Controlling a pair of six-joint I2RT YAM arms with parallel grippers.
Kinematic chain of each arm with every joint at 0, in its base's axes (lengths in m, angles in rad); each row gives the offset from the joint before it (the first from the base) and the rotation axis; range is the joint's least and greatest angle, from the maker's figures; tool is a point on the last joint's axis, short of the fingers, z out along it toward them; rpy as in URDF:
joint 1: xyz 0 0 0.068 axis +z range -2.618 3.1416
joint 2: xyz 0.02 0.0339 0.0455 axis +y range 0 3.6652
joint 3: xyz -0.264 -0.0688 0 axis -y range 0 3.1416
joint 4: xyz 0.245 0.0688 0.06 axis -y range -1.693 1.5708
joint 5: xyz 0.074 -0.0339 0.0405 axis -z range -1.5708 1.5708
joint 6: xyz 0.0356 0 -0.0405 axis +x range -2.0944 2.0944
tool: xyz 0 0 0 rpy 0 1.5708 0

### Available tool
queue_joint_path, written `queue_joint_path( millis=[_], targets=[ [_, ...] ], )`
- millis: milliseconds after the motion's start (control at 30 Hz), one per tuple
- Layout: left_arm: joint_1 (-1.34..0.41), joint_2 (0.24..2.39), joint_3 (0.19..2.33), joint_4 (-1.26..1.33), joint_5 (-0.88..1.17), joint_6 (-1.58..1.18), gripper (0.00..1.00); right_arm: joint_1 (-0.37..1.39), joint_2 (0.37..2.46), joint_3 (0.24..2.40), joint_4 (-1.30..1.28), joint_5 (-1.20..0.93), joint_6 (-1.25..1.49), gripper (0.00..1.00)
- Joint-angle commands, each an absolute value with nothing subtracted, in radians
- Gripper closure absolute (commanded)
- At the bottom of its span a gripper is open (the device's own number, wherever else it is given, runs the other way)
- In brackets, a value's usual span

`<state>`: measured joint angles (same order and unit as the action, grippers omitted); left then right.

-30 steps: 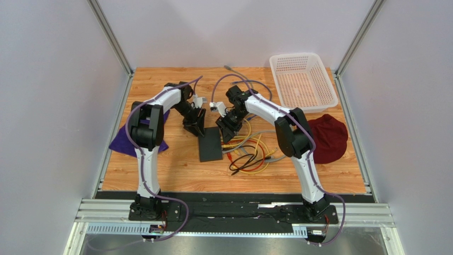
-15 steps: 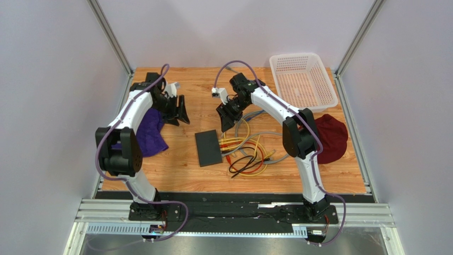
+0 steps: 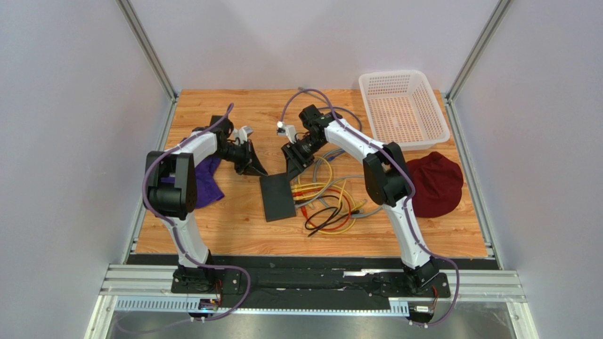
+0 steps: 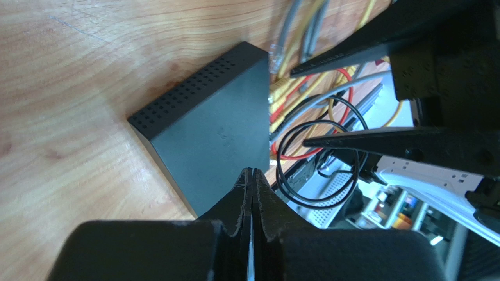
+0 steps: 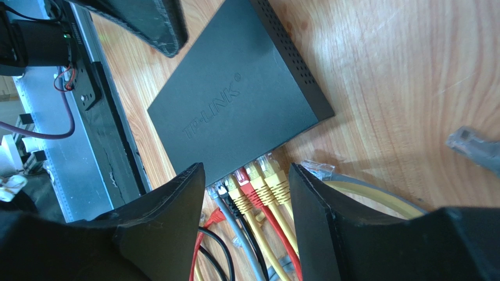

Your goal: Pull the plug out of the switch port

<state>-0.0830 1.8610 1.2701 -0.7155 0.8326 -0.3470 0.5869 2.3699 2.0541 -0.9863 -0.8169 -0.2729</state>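
Note:
The black switch lies flat mid-table. Along its right edge several plugs sit in the sockets: yellow, red, yellow, black and grey. Their cables coil to the right. My right gripper is open, above the far end of the switch, and in the right wrist view its fingers frame the row of plugs without touching them. My left gripper is shut with nothing between its fingers. Its tip points at the switch's far-left corner; I cannot tell whether it touches.
A white basket stands at the back right, with a maroon cap in front of it. A purple cloth lies under the left arm. A loose grey plug rests on the wood beyond the switch.
My left gripper swung out to the far left, came back to the switch's corner and closed. The right gripper lifted back, then returned over the plugs. The switch shifted slightly.

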Motion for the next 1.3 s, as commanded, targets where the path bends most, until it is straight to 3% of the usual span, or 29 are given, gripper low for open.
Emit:
queue_joint_path(
  millis=[0, 333, 733, 1033, 1267],
  targets=[
    [-0.09, 1.908, 1.269, -0.627, 0.905, -0.394, 1.0, 0.6, 2.365, 2.013, -0.947, -0.766, -0.221, 0.45],
    [-0.147, 2.025, 1.301, -0.65, 0.787, -0.356, 1.0, 0.601, 2.332, 1.937, -0.851, -0.283, -0.184, 0.39],
    [-0.153, 2.023, 1.302, -0.649, 0.758, -0.339, 1.0, 0.595, 2.376, 1.994, -1.015, -0.794, -0.339, 0.47],
    [-0.178, 2.023, 1.304, -0.666, 0.71, -0.304, 1.0, 0.592, 2.444, 2.026, -1.06, -0.831, -0.37, 0.45],
    [-0.187, 2.002, 1.296, -0.675, 0.669, -0.273, 1.0, 0.583, 2.496, 2.057, -1.049, -0.858, -0.324, 0.55]
  ],
)
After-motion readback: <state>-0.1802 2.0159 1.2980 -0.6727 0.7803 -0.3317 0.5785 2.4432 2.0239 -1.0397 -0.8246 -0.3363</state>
